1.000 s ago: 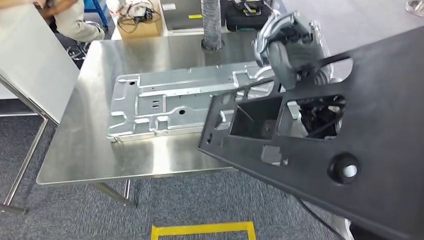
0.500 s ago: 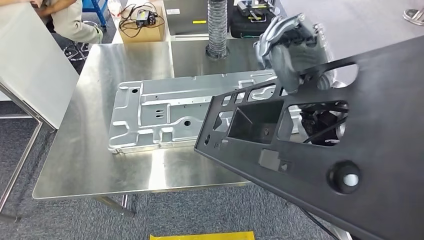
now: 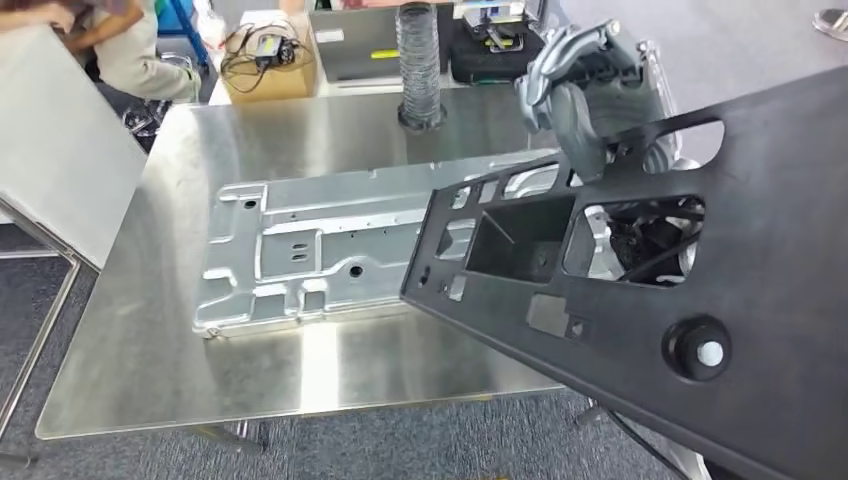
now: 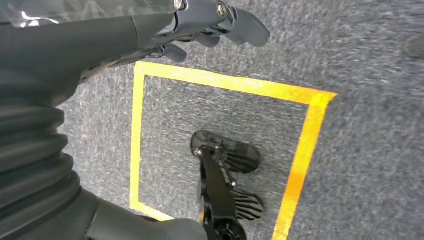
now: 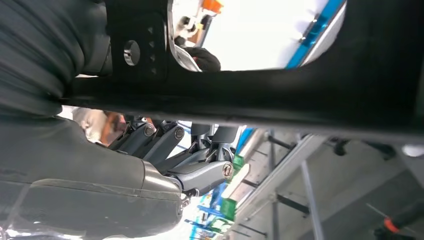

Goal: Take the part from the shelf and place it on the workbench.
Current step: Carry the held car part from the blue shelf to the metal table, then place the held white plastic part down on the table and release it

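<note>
The right hand point(image 3: 585, 105) grips a big flat black panel point(image 3: 640, 300) full of cut-out windows, held tilted above the steel desk point(image 3: 150, 330) and its silver plate point(image 3: 300, 250). The left hand point(image 4: 210, 25) hangs empty, fingers loosely apart. No readable writing.

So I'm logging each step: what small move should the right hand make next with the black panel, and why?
Probably lower it toward the workbench: the right hand holds the black panel tilted above the table, overlapping the silver plate, not yet set down.
</note>
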